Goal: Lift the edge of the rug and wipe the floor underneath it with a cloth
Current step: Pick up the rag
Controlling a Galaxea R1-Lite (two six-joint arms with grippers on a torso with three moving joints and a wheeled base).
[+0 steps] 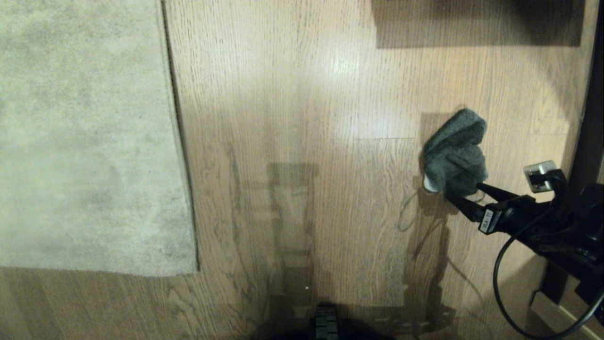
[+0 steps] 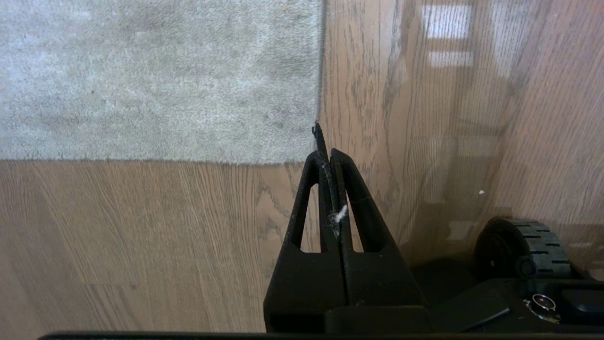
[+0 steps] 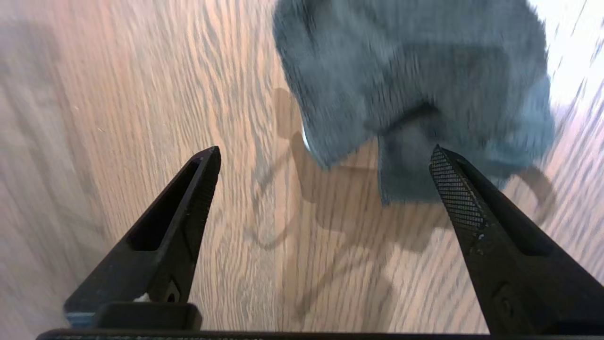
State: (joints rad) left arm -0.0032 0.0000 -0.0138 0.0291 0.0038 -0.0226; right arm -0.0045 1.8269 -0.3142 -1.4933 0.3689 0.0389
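Two fingers of my right gripper [image 3: 325, 156] are standing wide apart, the cloth [image 1: 455, 151] lying just ahead of them; my left gripper [image 2: 328, 156] is sitting closed, empty.

The cloth [image 3: 415, 94] is blurred in the right wrist view, its far part cut off; the rug [image 1: 85, 141] runs past the head view's left and far edges

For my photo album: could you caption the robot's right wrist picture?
The right gripper, jaws wide open, faces a crumpled dark grey cloth on the wood floor.
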